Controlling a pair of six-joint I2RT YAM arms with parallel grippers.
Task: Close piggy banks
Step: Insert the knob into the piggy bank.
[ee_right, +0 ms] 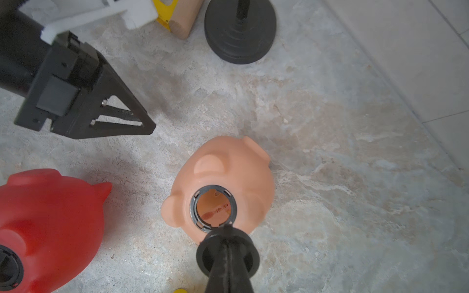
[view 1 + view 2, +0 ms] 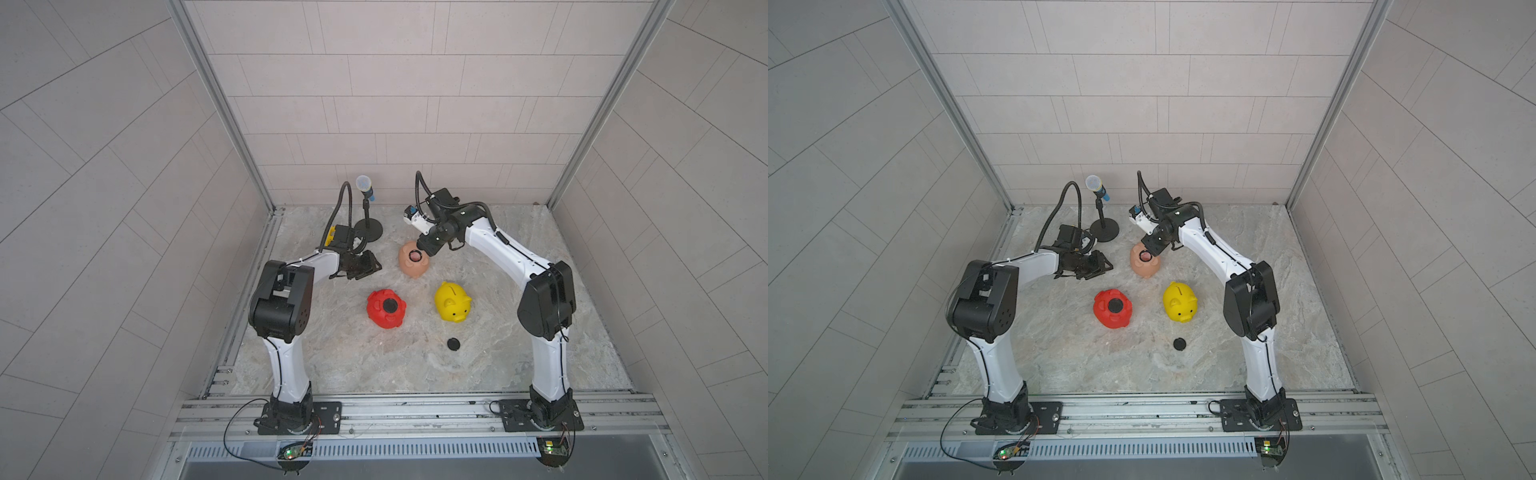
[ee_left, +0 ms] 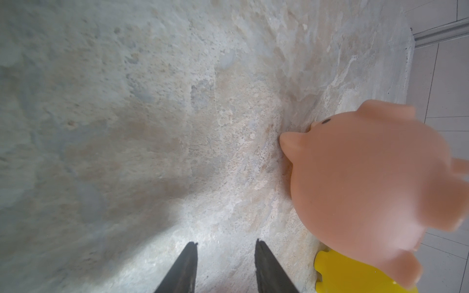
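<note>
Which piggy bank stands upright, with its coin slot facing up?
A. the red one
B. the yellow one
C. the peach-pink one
B: in both top views the yellow piggy bank stands on its feet, slot on top; the red piggy bank and the peach-pink piggy bank lie belly up.

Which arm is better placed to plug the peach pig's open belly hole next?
Right. The right gripper holds a black plug right at the open hole of the peach pig; the left gripper is empty, off to the side.
</note>
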